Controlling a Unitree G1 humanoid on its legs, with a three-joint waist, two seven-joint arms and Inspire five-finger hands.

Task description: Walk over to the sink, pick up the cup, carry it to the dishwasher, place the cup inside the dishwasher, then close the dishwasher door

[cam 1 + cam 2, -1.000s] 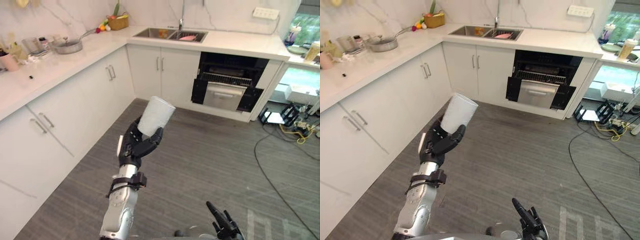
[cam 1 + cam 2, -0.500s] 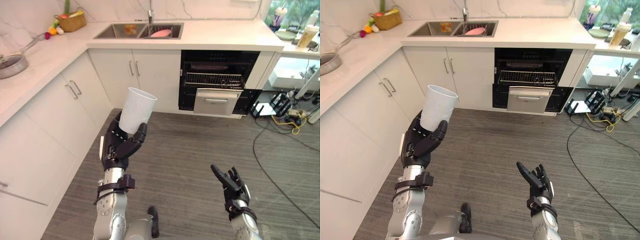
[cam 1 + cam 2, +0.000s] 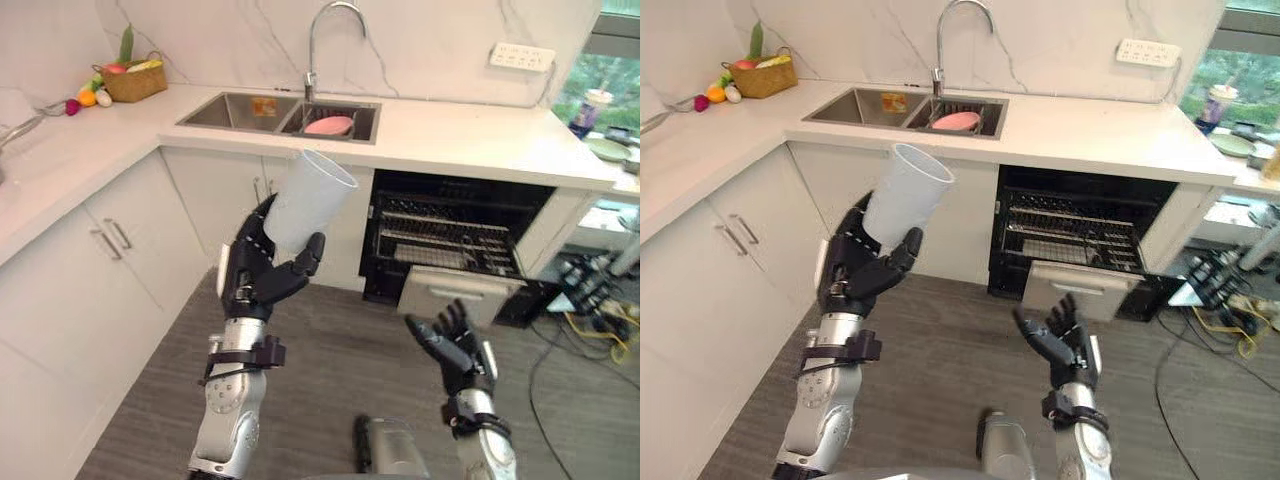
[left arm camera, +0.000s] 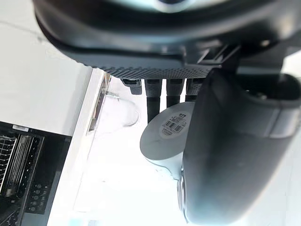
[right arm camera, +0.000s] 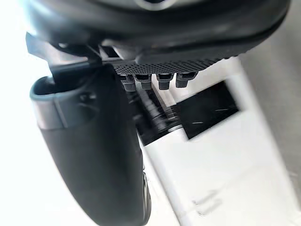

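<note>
My left hand (image 3: 258, 278) is shut on a white cup (image 3: 309, 203), holding it up with its mouth tilted to the upper right, in front of the cabinets under the sink (image 3: 283, 111). The cup's base (image 4: 165, 133) lies between the fingers and thumb in the left wrist view. The dishwasher (image 3: 452, 245) stands open under the counter right of the sink, its wire rack (image 3: 441, 240) and lowered door (image 3: 468, 293) in sight. My right hand (image 3: 452, 346) is open, raised low in front of the dishwasher door, holding nothing.
A pink dish (image 3: 328, 125) lies in the sink below the tap (image 3: 322, 40). A basket of fruit (image 3: 133, 79) stands on the counter's far left. White cabinets (image 3: 95, 260) run along the left. Cables (image 3: 598, 310) lie on the floor at right.
The camera has moved closer to the sink and dishwasher. My left hand has kept the cup, raised higher in view. My right hand has come up in front of the dishwasher door.
</note>
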